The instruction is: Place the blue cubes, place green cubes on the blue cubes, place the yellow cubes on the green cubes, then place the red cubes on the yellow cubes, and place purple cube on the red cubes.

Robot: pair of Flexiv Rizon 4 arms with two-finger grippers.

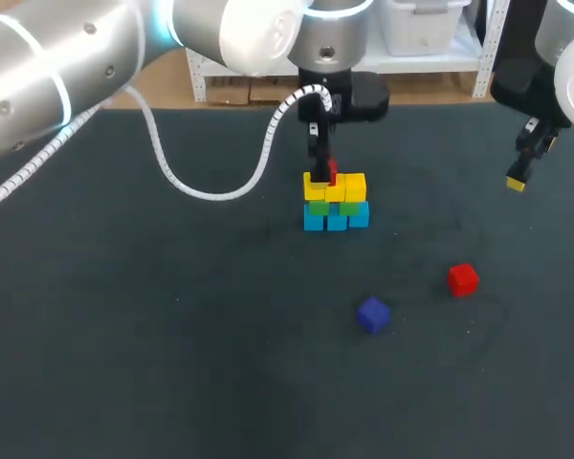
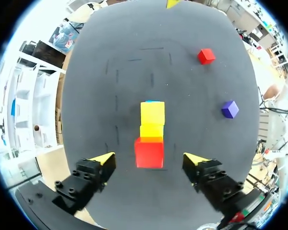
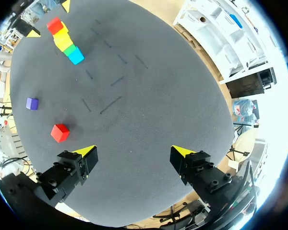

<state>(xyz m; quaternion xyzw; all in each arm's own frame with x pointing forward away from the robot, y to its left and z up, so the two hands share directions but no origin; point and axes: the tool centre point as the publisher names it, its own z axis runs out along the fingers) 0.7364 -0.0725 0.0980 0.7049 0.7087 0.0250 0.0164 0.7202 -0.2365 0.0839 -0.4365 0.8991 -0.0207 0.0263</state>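
A stack stands mid-table: blue cubes (image 1: pixel 335 219) at the bottom, green cubes (image 1: pixel 330 205) on them, yellow cubes (image 1: pixel 349 186) above. One red cube (image 1: pixel 331 172) rests on the yellow row's left end. My left gripper (image 1: pixel 320 174) hangs over it, open. In the left wrist view its fingers stand well clear on either side of that red cube (image 2: pixel 149 152). A second red cube (image 1: pixel 463 278) and the purple cube (image 1: pixel 373 314) lie loose on the mat, nearer the front. My right gripper (image 1: pixel 518 182) hovers open and empty at the right.
The dark mat (image 1: pixel 124 335) is bare on the left and front. In the right wrist view the loose red cube (image 3: pixel 60 132) lies beside one finger, and the purple cube (image 3: pixel 32 103) further out towards the stack (image 3: pixel 68 48).
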